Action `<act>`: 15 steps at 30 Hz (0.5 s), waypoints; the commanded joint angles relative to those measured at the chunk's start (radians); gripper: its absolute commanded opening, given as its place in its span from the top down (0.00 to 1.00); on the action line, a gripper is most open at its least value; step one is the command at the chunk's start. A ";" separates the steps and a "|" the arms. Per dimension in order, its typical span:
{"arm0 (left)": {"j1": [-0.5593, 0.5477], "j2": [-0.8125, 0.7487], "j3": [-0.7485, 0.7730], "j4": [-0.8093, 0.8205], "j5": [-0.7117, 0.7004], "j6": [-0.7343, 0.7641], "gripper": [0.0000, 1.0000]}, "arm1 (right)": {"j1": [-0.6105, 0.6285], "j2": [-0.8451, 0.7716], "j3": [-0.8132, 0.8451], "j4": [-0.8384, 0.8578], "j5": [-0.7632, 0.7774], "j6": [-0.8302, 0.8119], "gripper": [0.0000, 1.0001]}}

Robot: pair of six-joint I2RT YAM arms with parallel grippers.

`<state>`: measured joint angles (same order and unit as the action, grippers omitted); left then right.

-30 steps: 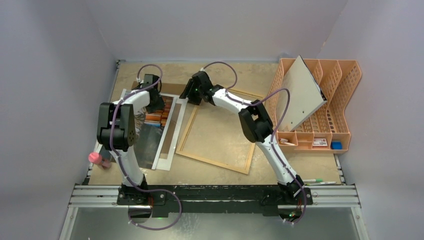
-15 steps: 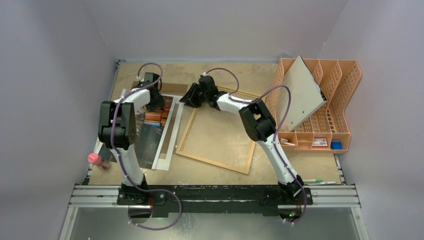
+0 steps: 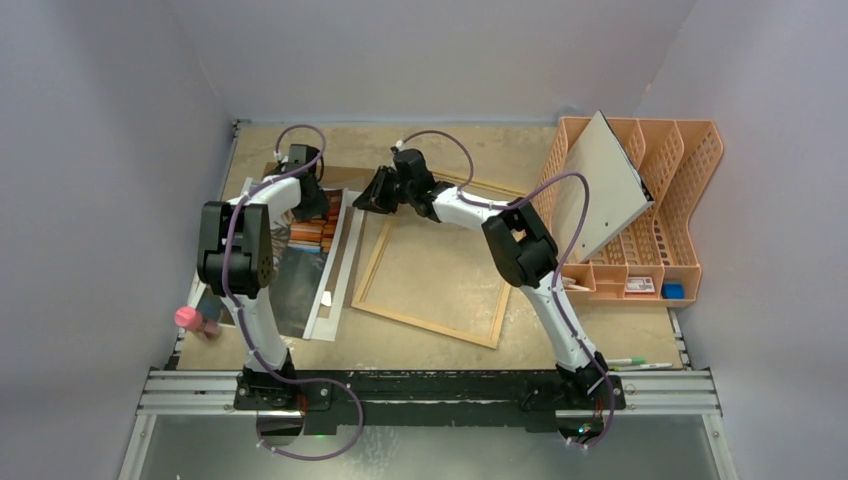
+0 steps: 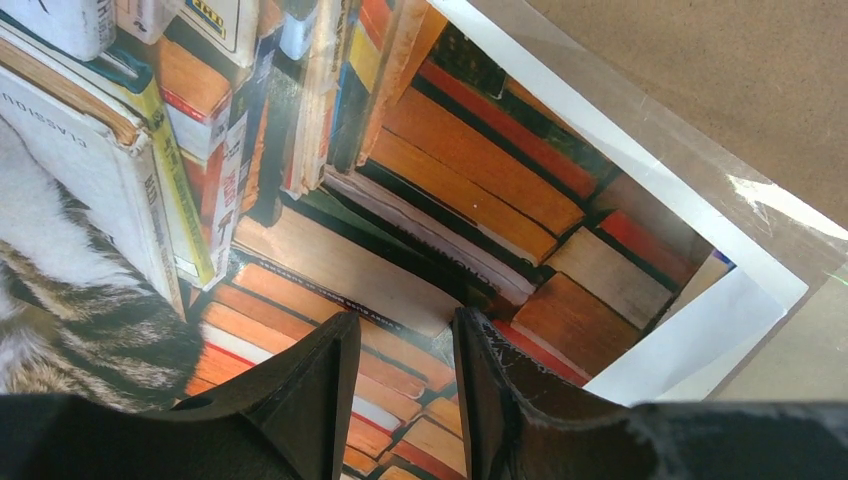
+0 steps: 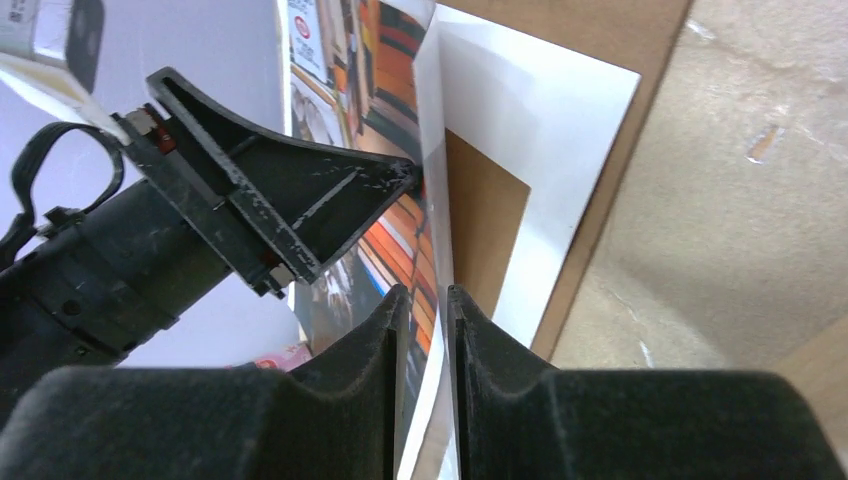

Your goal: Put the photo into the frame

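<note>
Since the frame (image 3: 371, 260) lies flat just to the right of the photo (image 3: 290, 278), the move ahead should run rightward. The print's long axis runs near to far, roughly along the frame's left rail. Your right gripper (image 5: 427, 292), at the sheets' far right corner, is the nearer to the frame; its jaws stand almost together about a thin raised edge, but you cannot tell whether that edge is the print's or the white mat's (image 5: 540, 130). Your left gripper (image 4: 405, 322) stands part open, tips down at the print, nothing between them.
</note>
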<state>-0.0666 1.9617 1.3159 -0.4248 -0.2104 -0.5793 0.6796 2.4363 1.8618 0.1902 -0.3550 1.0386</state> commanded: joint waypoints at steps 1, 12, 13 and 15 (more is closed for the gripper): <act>0.004 0.099 -0.043 -0.063 0.059 0.001 0.58 | 0.007 -0.046 0.000 0.017 -0.070 -0.019 0.77; 0.003 0.094 -0.043 -0.059 0.063 -0.003 0.59 | 0.006 -0.032 -0.042 0.052 -0.101 -0.047 0.71; 0.003 0.092 -0.043 -0.059 0.064 -0.003 0.59 | 0.008 -0.029 -0.041 0.060 -0.106 -0.054 0.71; 0.004 0.091 -0.041 -0.058 0.066 -0.004 0.59 | 0.009 -0.024 -0.054 0.097 -0.125 -0.057 0.72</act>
<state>-0.0666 1.9636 1.3186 -0.4236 -0.2108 -0.5793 0.6807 2.4321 1.8038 0.2123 -0.4217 1.0157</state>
